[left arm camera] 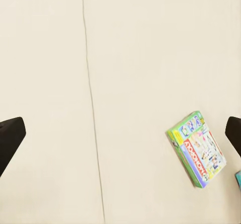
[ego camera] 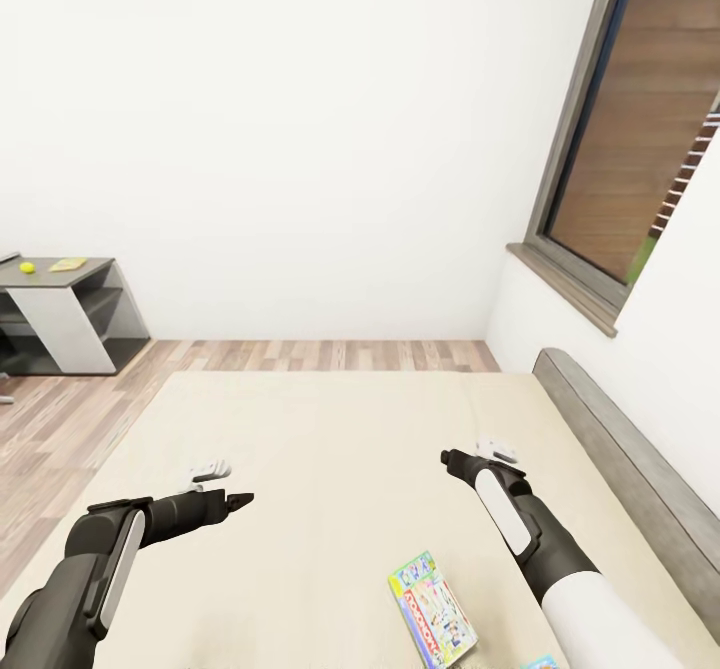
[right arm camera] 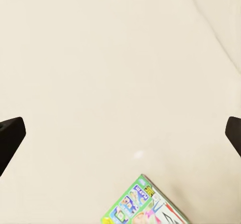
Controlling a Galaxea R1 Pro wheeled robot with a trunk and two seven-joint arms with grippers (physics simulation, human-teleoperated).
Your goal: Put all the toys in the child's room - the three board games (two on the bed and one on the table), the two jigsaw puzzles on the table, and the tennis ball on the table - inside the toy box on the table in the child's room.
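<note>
A green-edged board game [ego camera: 432, 609] with a red banner lies flat on the bed's beige mattress [ego camera: 330, 449], near the front. A small blue box corner [ego camera: 541, 663] peeks in beside it. My left gripper [ego camera: 243, 498] hovers open over the mattress, to the left of the game [left arm camera: 197, 148]. My right gripper [ego camera: 447, 458] is open too, above and just beyond the game [right arm camera: 143, 204]. Far off at the left, the tennis ball [ego camera: 27, 267] and a thin yellowish board [ego camera: 68, 264], seemingly a jigsaw puzzle, rest on the table [ego camera: 60, 299]. The toy box is out of view.
The grey headboard [ego camera: 620, 469] runs along the bed's right side under a window [ego camera: 640, 139]. Wood-plank floor [ego camera: 60, 419] lies between the bed and the table. A white wall stands behind.
</note>
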